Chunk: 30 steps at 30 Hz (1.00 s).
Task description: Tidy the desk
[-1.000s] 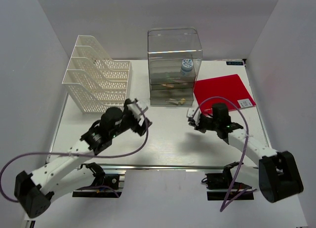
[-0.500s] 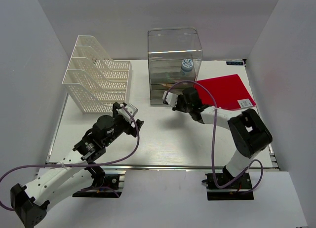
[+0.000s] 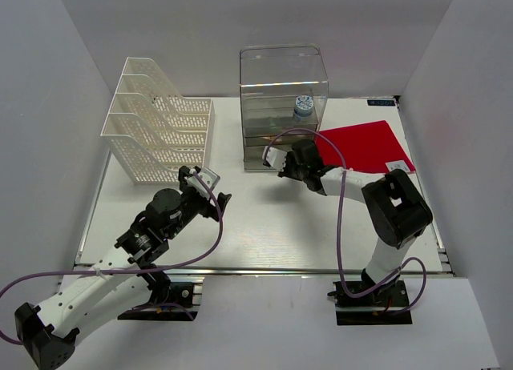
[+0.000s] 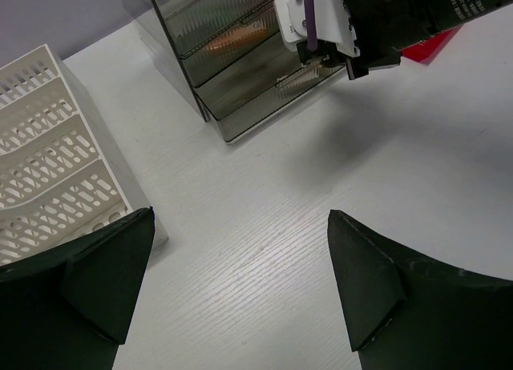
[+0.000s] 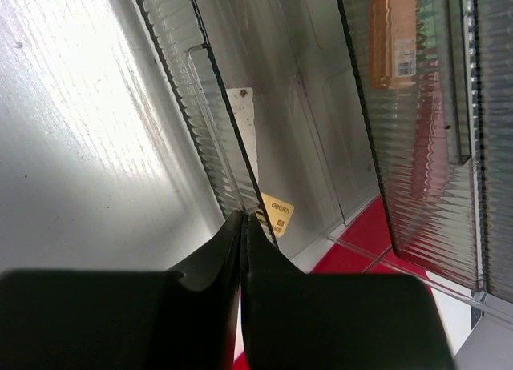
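Clear ribbed plastic drawer (image 5: 172,66), centre frame: judged light, stiff, slippery; grasp at front lip. Right pincer (image 5: 243,216) closed against it; left pincer (image 4: 240,218) wide open above desk (image 4: 264,262).

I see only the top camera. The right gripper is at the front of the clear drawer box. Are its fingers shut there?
Observer: Yes. In the right wrist view the right gripper is shut, tips meeting at a ribbed drawer front of the clear drawer box.
Operator: Is anything visible behind that front?
Observer: A small yellow label shows through the plastic beside the tips.
Operator: And the left gripper?
Observer: Its wrist view shows it wide open, with only bare desk between the fingers.
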Tool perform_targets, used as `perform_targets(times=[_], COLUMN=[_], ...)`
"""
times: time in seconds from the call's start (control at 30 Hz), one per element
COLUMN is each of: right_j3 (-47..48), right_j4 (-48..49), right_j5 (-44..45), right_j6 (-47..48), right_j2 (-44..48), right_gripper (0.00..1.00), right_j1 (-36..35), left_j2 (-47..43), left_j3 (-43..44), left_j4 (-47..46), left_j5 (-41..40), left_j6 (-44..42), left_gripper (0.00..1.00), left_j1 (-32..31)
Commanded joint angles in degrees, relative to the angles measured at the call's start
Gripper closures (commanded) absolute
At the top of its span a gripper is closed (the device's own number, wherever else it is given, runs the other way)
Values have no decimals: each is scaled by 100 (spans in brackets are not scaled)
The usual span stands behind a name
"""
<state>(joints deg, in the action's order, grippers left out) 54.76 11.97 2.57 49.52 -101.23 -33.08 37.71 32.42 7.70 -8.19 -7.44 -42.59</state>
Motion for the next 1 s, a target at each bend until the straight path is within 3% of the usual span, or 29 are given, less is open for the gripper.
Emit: perform_targets(times=[0.0, 0.5, 0.97], right_j3=[394, 966, 1300], right_j4=[-282, 771, 1360], right_j5=[-169, 1069, 1360], right_j6=[-4, 75, 401], right_j2=[69, -1003, -1628], right_gripper=[100, 100, 100], right_j1=[12, 12, -14], left_j2=[-80, -150, -186], left_j3=[115, 97, 54], left_j4=[-41, -76, -102], left_j5=[-34, -69, -122], left_j6=[50, 59, 41], left_gripper=[2, 2, 2], left_j1=[14, 14, 14])
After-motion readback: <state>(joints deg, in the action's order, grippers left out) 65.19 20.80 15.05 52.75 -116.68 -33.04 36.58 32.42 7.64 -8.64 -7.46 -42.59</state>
